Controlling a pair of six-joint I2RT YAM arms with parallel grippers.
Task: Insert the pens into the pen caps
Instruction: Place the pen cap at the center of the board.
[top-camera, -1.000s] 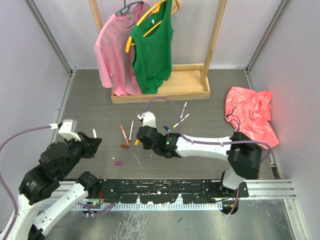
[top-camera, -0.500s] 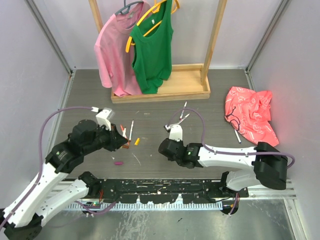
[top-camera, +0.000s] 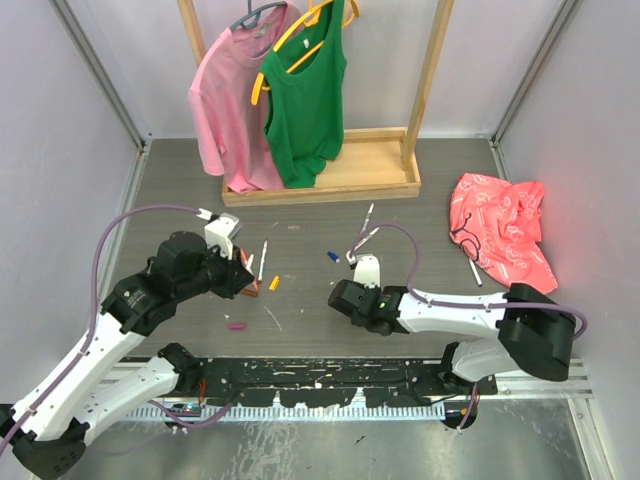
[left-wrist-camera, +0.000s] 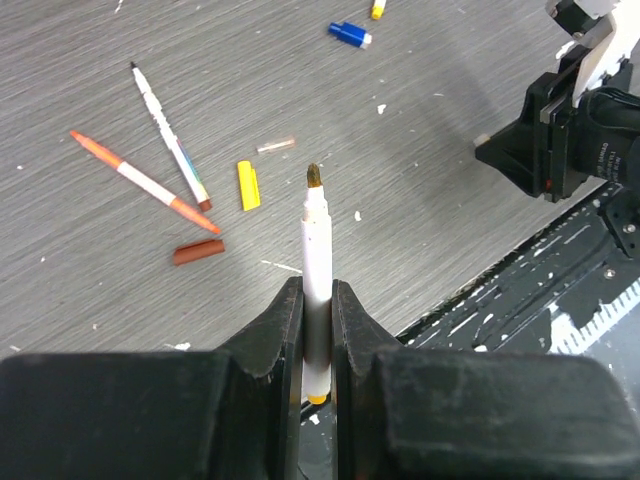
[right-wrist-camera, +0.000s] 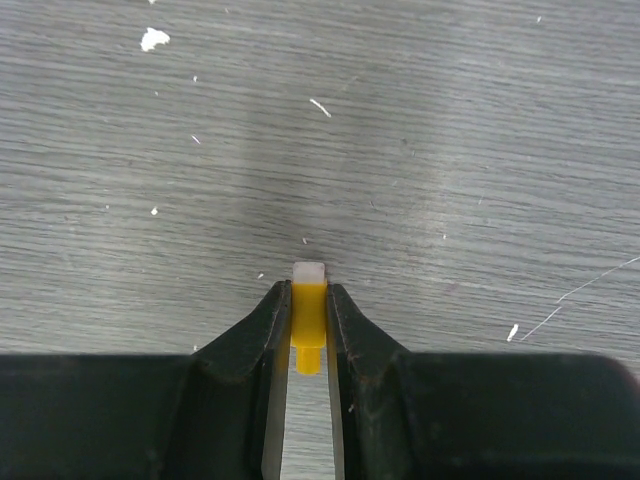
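Inside left pincer (left-wrist-camera: 317, 292), pen (left-wrist-camera: 316, 225), right pincer (right-wrist-camera: 308, 292), cap (right-wrist-camera: 308, 318)

No legible text anywhere, white print on the red cloth (top-camera: 500, 232) (too small to read)

Bright, even light leaves only a soft shadow on the tabletop (right-wrist-camera: 450, 120) just ahead of the jaws, whose near black bulk looks slightly blurred.
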